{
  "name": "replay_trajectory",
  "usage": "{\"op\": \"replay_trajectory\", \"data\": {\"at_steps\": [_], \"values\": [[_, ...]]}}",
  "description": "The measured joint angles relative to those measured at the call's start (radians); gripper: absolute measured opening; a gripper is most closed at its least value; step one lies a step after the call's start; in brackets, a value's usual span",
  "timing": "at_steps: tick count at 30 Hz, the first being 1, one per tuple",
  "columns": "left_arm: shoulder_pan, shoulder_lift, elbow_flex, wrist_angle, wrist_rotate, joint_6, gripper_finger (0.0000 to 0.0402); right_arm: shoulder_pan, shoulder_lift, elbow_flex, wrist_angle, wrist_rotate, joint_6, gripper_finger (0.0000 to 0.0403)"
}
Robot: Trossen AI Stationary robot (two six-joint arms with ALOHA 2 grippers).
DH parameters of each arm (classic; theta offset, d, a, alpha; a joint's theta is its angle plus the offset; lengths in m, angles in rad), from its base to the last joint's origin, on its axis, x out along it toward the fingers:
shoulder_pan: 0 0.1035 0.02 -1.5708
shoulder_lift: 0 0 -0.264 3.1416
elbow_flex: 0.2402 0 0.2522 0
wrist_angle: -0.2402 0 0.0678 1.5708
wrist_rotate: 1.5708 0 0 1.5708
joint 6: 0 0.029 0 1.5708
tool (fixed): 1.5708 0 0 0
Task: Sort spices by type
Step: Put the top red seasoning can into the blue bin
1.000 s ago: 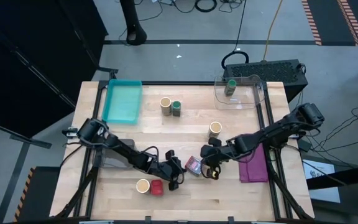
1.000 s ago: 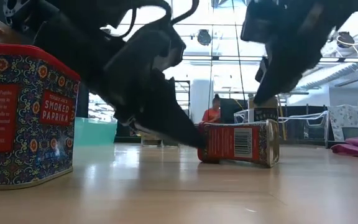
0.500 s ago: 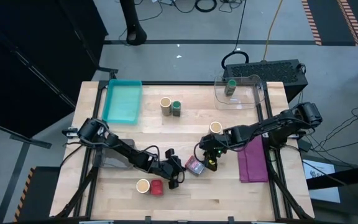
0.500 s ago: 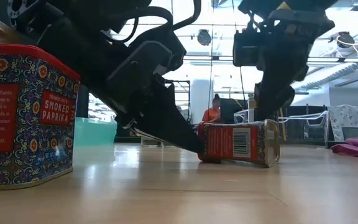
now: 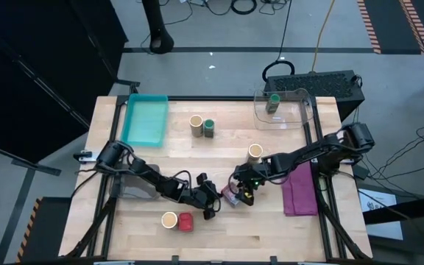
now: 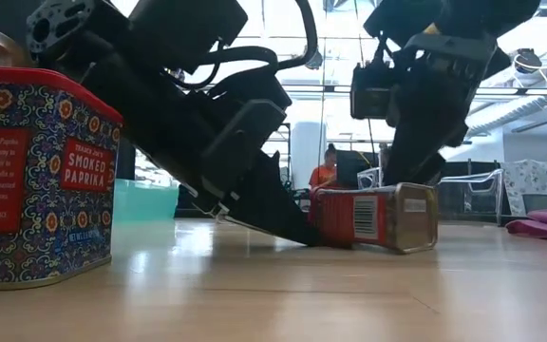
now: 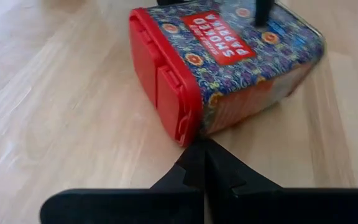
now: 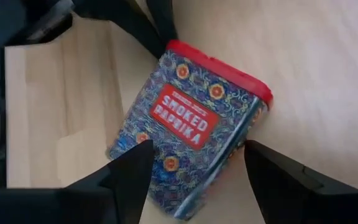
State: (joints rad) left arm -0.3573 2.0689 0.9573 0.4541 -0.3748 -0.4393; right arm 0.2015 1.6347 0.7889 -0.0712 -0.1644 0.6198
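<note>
Picking up the toppled paprika tin, by the look of it: lying on its side directly under the right gripper, between its spread fingers, red lid against the pressed-together tips of the left gripper. Next, likely lowering and pinching across the tin's flat sides. Red-lidded, blocky, patterned blue, labelled "Smoked Paprika"; a second one upright beside the left gripper
</note>
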Motion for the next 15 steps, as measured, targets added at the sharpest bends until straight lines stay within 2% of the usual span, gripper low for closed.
{"op": "replay_trajectory", "data": {"at_steps": [4,9,15], "values": [[0.002,0.0,-0.001,0.0,-0.002,0.001,0.0002,0.022,0.047,0.003,0.038,-0.006,0.043,0.0234],[0.0,0.0,-0.005,0.027,-0.007,0.034,0.0002,0.04,0.045,-0.003,0.092,0.003,0.053,0.0234],[-0.007,-0.006,-0.008,0.057,-0.028,0.106,0.0002,0.068,0.01,-0.003,0.076,0.087,-0.027,0.0234]]}}
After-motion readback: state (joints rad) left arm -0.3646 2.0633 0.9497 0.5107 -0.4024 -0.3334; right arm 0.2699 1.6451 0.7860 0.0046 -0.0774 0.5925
